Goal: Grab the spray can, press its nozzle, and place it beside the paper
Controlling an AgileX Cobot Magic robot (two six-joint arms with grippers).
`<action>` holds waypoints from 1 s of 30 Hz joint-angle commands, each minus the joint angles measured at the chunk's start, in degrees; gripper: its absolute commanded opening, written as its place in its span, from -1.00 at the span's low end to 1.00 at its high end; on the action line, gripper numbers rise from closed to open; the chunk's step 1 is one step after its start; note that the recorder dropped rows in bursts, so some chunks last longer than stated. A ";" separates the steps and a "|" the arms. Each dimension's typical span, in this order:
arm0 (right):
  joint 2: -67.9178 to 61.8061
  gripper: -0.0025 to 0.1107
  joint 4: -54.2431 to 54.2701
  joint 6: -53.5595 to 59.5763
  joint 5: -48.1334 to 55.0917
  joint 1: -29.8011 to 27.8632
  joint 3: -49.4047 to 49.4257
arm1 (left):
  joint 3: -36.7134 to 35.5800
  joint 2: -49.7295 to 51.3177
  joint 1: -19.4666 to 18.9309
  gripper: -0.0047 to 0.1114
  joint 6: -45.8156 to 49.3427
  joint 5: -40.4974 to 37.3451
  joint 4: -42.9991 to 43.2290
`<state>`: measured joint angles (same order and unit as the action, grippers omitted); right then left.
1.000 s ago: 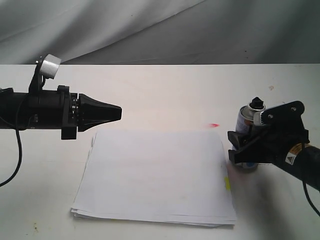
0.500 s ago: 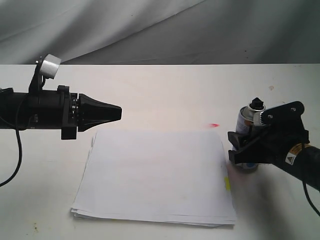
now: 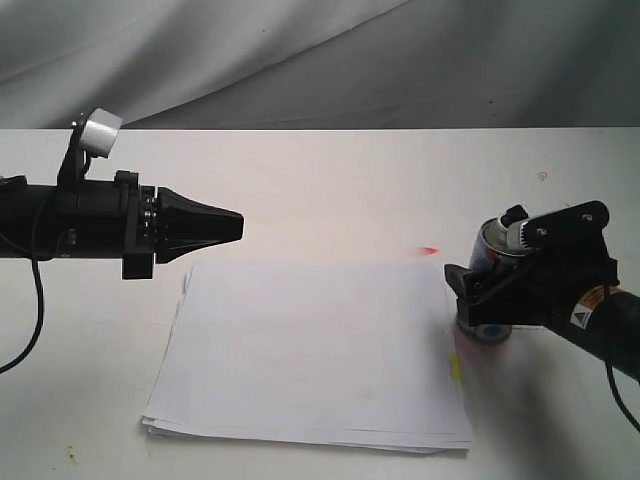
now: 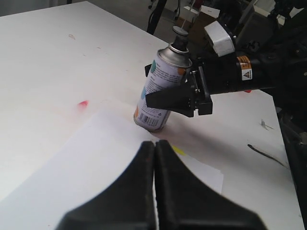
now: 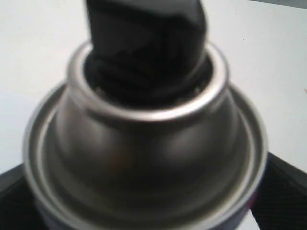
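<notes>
The spray can stands slightly tilted on the table, just off the right edge of the paper. My right gripper is starting to open around its body. The black nozzle pokes up above the silver dome. In the left wrist view the spray can shows its white label with coloured dots, and the right gripper's fingers stand on both sides of it. The right wrist view is filled by the dome and nozzle. My left gripper hovers shut and empty over the paper's far left corner.
A small red spot marks the white table just beyond the paper's far right corner. A yellow mark sits on the paper's right edge. A grey cloth backdrop hangs behind the table.
The right gripper has moved the spray can slightly down and left toward the paper's edge, and the can leans a little more. The left arm has not moved.
</notes>
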<state>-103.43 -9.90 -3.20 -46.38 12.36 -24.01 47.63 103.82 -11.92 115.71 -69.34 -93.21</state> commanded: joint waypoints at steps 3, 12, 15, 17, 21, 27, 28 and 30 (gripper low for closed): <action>1.99 0.57 0.29 0.40 -1.56 -0.35 -0.01 | -0.29 -0.56 -0.06 -0.92 -0.06 -0.63 -0.44; 15.65 0.57 0.03 0.40 2.37 -0.35 -0.01 | -0.29 -0.56 -0.06 -0.92 -0.06 -0.63 -0.44; 22.54 0.57 -0.08 0.40 6.54 -0.35 -0.01 | -0.29 -0.56 -0.06 -0.92 -0.06 -0.63 -0.44; 30.46 0.57 -0.17 0.40 9.92 -0.35 -0.01 | -0.29 -0.56 -0.06 -0.92 -0.06 -0.63 -0.44; 47.09 0.41 -0.31 -0.23 14.96 -0.35 -0.01 | -0.29 -0.56 -0.06 -0.92 -0.06 -0.63 -0.44; 69.23 -0.58 0.98 -0.23 36.20 -0.35 -0.01 | -0.29 -0.56 -0.06 -0.92 -0.06 -0.63 -0.44; 71.79 -0.80 2.79 -0.23 42.81 -0.35 -0.01 | -0.29 -0.56 -0.06 -0.92 -0.06 -0.63 -0.44; 74.42 -0.96 4.10 -0.23 52.51 -0.35 -0.01 | -0.29 -0.56 -0.06 -0.92 -0.06 -0.63 -0.44</action>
<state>-31.11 -7.28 -3.31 -3.39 12.36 -23.88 47.63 103.82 -11.92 115.71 -69.34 -93.21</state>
